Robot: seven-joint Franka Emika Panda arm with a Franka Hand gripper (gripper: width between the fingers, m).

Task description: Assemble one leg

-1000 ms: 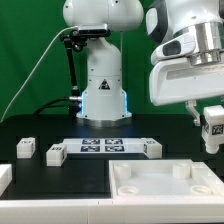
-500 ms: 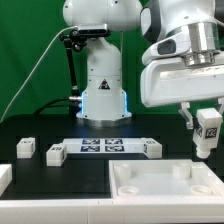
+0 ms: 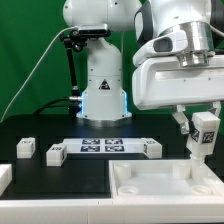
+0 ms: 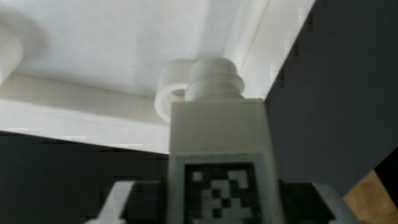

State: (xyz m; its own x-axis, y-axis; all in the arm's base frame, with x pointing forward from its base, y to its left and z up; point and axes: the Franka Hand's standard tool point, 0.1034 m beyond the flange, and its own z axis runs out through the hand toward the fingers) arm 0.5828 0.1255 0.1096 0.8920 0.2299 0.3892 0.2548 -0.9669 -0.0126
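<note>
The leg (image 3: 203,133) hung upright in the gripper (image 3: 203,127), fingers clamped on its sides, tag facing out. It was just above the square top's (image 3: 160,192) corner on the exterior view's right, not yet touching it. In the wrist view its peg end pointed down at the top, close to a socket rim (image 4: 169,97) but prob. a bit off-centre. Step in hand, I'd say: lining up for insertion. Next move needs a small sideways fix, a straight descent, then twisting w/ the leg kept vertical. Spare legs (image 3: 55,153) and the marker board (image 3: 103,146) lay beyond the top, well apart.
</note>
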